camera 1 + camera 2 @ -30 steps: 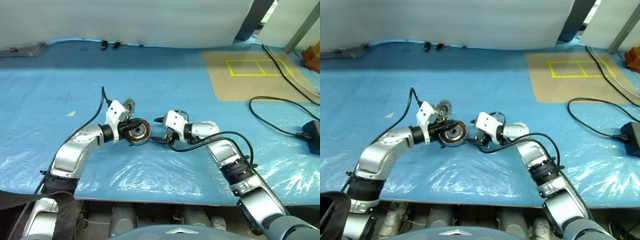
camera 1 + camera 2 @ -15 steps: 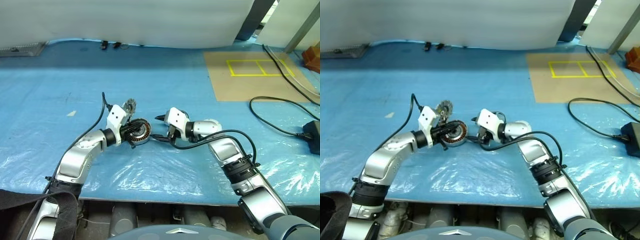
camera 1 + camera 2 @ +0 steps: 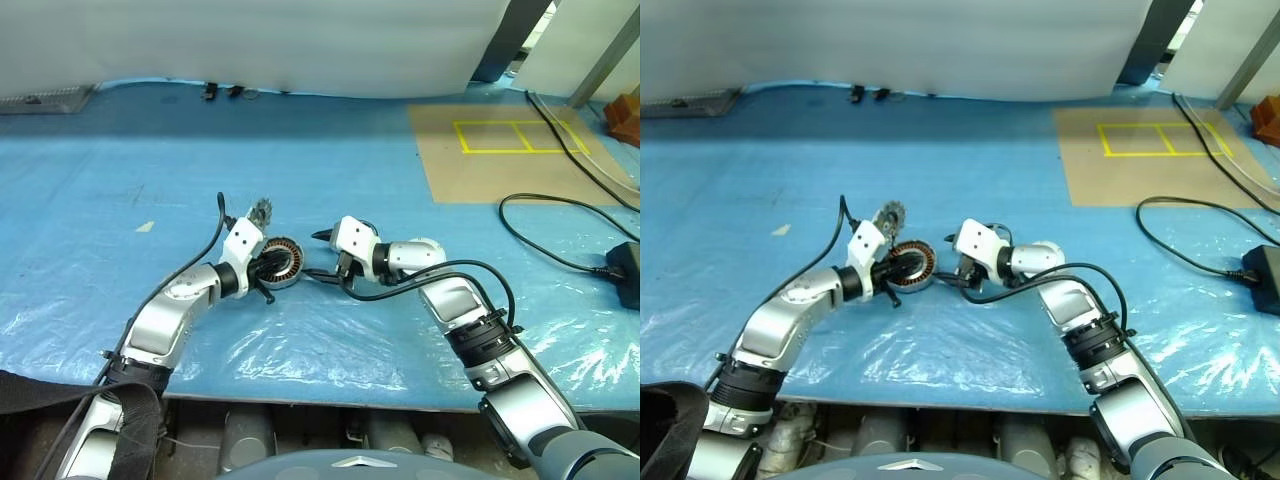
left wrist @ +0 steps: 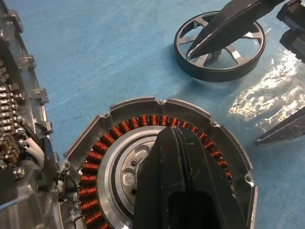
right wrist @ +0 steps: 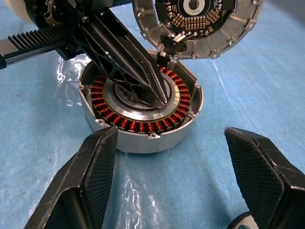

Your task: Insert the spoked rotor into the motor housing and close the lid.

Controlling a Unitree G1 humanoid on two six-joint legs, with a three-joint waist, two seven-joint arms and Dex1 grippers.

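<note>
Lying flat on the blue sheet [image 3: 330,340], the housing [image 5: 140,107] has the left gripper [image 5: 159,93] pressed tight together, tips down in its middle hole. The right gripper [image 3: 322,255] gapes wide beside it, holding nothing. The rotor [image 4: 219,46] lies under its fingers

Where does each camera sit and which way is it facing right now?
Head eyes: on the head, looking forward and down over the table; both arms show.
Left wrist: along the shut left tool, onto the motor housing; right tool and spoked rotor beyond.
Right wrist: between the open right tool's fingers, facing housing, open lid, left tool.
Shared: every view shows the housing.
</note>
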